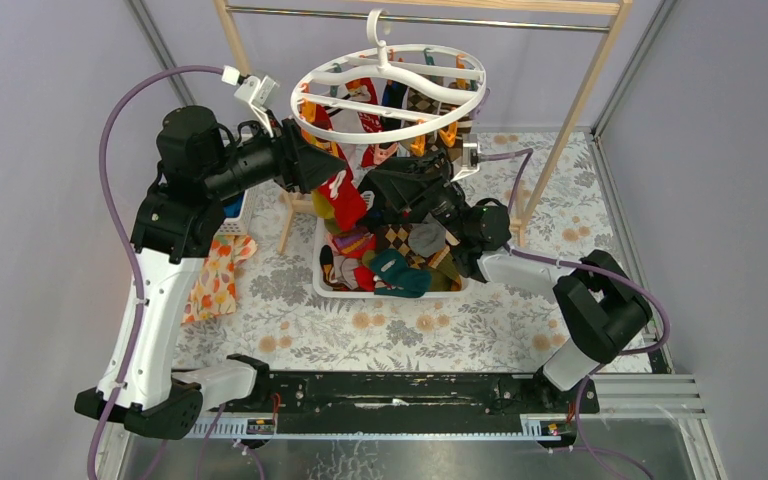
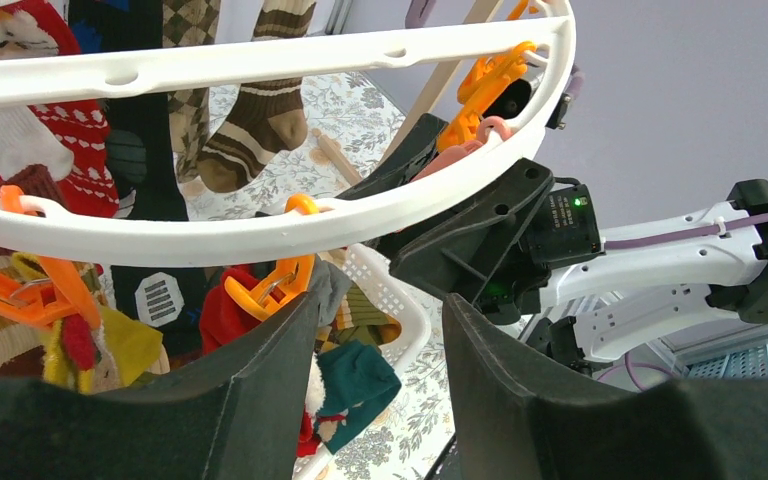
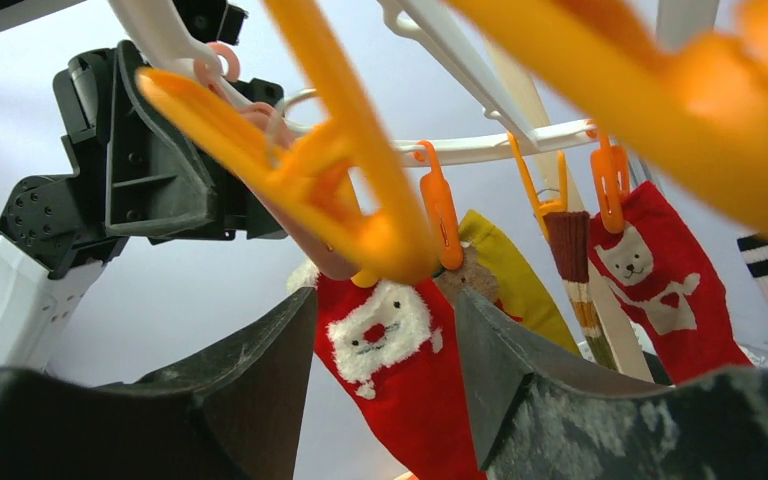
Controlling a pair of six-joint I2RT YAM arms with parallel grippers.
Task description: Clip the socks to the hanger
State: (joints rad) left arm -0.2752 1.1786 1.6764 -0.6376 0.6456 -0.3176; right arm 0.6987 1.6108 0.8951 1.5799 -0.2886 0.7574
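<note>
The white oval hanger (image 1: 390, 90) hangs by its hook from the metal bar, with several socks clipped under it. My left gripper (image 1: 332, 165) is open at the ring's near left edge. In the left wrist view (image 2: 380, 315) an orange clip (image 2: 275, 285) hangs by its left fingertip, under the ring (image 2: 260, 225). My right gripper (image 1: 375, 185) is open just below the ring. In the right wrist view (image 3: 385, 330) the red Santa sock (image 3: 390, 350) hangs from an orange clip (image 3: 360, 190) between the open fingers. More socks (image 1: 400, 265) lie in the basket.
A white basket (image 1: 318, 285) stands under the hanger. The wooden-framed rail (image 1: 570, 110) with its metal bar (image 1: 460, 20) stands at the back. An orange-flowered cloth (image 1: 215, 280) lies at the left. The two grippers are close together under the ring.
</note>
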